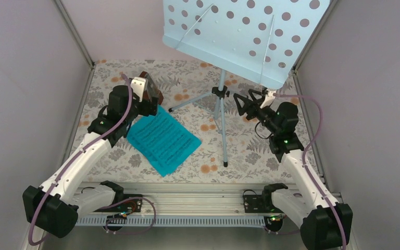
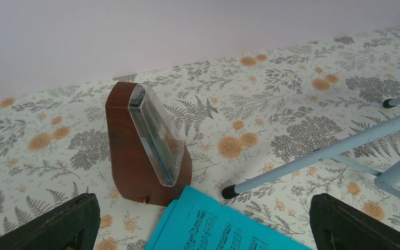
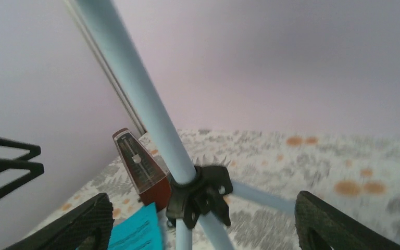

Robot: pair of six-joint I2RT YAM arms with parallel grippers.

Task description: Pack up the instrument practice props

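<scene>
Metronome (image 2: 146,148) sits untouched ahead of left gripper (image 2: 203,208), jaws wide; right gripper (image 3: 203,200) also spread, facing music stand (image 3: 135,88) hub, no contact.

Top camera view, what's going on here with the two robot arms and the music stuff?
Nothing is being held. The left pincer is open and faces the metronome, which stands upright on the table at a corner of the sheet lying flat. The right pincer is open too, aimed at the tripod hub of the stand, not closed on it. The stand is upright on its legs, so no packing shows yet.
</scene>
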